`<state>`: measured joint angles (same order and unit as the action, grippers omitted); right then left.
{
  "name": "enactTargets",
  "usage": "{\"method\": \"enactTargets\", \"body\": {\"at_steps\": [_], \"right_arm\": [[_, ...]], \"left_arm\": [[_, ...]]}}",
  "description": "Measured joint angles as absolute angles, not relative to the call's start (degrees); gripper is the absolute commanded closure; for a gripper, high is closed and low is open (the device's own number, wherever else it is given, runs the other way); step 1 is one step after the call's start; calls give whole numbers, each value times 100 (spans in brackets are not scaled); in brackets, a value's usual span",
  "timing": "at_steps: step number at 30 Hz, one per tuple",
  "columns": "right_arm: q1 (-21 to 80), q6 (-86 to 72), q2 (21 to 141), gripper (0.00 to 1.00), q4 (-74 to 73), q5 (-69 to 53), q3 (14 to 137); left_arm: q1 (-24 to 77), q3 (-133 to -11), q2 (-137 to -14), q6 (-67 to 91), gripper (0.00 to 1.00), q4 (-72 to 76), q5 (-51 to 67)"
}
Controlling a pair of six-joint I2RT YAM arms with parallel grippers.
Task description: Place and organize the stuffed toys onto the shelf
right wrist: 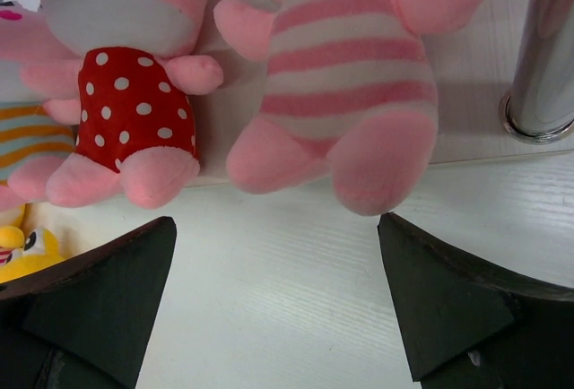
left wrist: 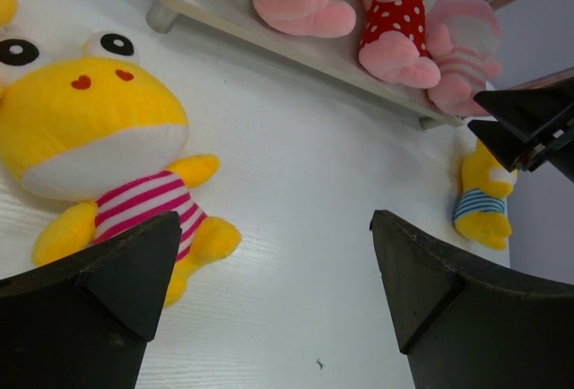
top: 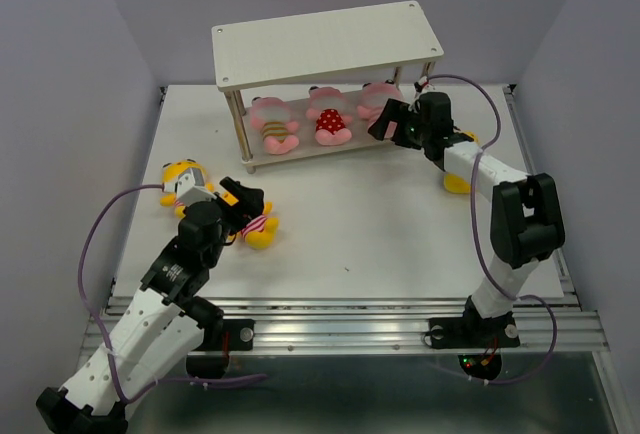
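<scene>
Pale wood made up the shelf (top: 330, 39) at the far side of the white counter (top: 380, 224). Three pink toys lay in a row on its lower board: the yellow-striped toy (top: 277, 126) on the left, the red-dotted toy (top: 329, 120) in the middle and the pink-striped pink toy (right wrist: 350, 93) on the right. The right claw (top: 383, 119) hovered just in front of that last one, its fingers (right wrist: 99, 290) apart and holding nothing. The left claw (top: 250, 201) hung high over the near-left counter, likewise spread wide and empty, close to a yellow toy with pink stripes (left wrist: 134, 156). A second yellow toy (top: 183, 176) lay just beyond the left arm (top: 170, 274). The blue-striped yellow toy (left wrist: 480, 203) lay on the counter to the right of the shelf, beside the right arm (top: 500, 184).
</scene>
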<state>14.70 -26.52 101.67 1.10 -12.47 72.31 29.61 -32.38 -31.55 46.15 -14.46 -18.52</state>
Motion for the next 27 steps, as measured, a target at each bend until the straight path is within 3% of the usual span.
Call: {"method": "enactTargets", "body": {"at_steps": [27], "right_arm": [[1470, -2998, 10392, 0, 454, -707, 7373]], "left_arm": [[2961, -3236, -3212, 4615, 1, -1446, -1855]]}}
